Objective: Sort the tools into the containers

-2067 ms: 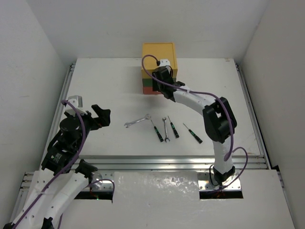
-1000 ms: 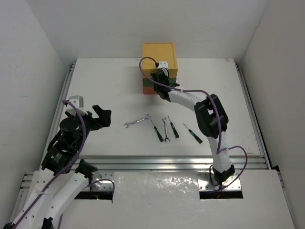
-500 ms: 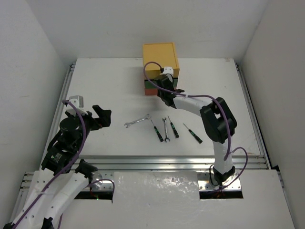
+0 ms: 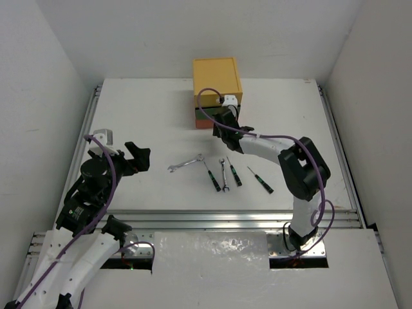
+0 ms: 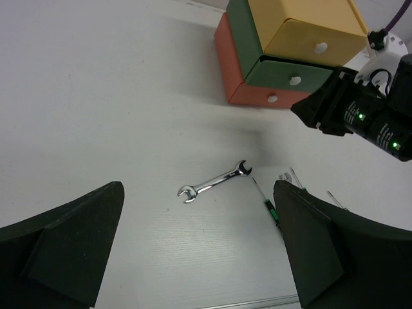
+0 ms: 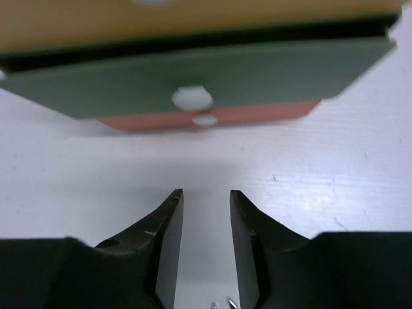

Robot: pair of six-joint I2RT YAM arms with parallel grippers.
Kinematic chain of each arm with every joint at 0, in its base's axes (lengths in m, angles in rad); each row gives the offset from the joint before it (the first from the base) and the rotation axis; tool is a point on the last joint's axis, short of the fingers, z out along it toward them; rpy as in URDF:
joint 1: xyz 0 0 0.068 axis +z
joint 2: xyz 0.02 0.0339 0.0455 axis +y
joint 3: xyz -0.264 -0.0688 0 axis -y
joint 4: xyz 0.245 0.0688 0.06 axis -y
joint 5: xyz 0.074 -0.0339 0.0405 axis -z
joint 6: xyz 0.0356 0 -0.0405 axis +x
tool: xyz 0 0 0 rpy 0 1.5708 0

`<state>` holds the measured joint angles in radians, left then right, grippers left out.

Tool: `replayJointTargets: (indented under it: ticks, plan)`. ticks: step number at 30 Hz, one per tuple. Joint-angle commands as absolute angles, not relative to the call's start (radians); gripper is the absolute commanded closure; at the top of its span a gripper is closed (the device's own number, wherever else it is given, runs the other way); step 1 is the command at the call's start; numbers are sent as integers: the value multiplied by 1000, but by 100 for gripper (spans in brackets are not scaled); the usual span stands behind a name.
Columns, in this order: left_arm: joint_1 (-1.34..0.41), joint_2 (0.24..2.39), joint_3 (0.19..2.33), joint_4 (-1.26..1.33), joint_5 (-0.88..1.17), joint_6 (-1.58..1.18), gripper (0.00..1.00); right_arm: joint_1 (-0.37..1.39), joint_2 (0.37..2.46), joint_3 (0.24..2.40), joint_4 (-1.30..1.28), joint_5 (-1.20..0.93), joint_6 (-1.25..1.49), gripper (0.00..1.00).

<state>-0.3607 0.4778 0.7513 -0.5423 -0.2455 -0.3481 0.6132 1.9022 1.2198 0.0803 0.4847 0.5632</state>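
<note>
The chest [image 4: 216, 76] stands at the back, yellow drawer on top, green [image 6: 257, 71] in the middle, red-orange [image 6: 270, 113] at the bottom. The green front stands out a little past the red one. My right gripper [image 6: 206, 196] is open and empty, just in front of the green knob [image 6: 192, 98], apart from it. It also shows in the top view [image 4: 221, 129]. Two wrenches [image 4: 185, 163] [image 4: 223, 175] and three thin screwdrivers [image 4: 212, 176] [image 4: 234, 172] [image 4: 261, 180] lie mid-table. My left gripper [image 4: 138, 158] is wide open, empty, left of the tools. No utility knife shows.
The right arm's elbow [image 4: 304, 168] hangs over the table right of the screwdrivers. An aluminium rail [image 4: 225, 219] runs along the near edge. White walls close in the table on three sides.
My right gripper has drawn back from the chest front toward the tools, and the green drawer front has come out slightly. The left arm and the tools have not moved.
</note>
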Motion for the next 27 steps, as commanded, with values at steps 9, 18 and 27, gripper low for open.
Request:
replayJointTargets:
  ticks: [9,18,27]
  plan:
    - [-365,471,749,-491,-242,-341,0,584,2031,1474,35,465,502,64]
    - [-365,480,749,-489,-238,-339,0,569,2059,1506,26,474,476,63]
    - [-365,489,749,-489,-235,-339,0,549,2114,1571,48,440,426,65]
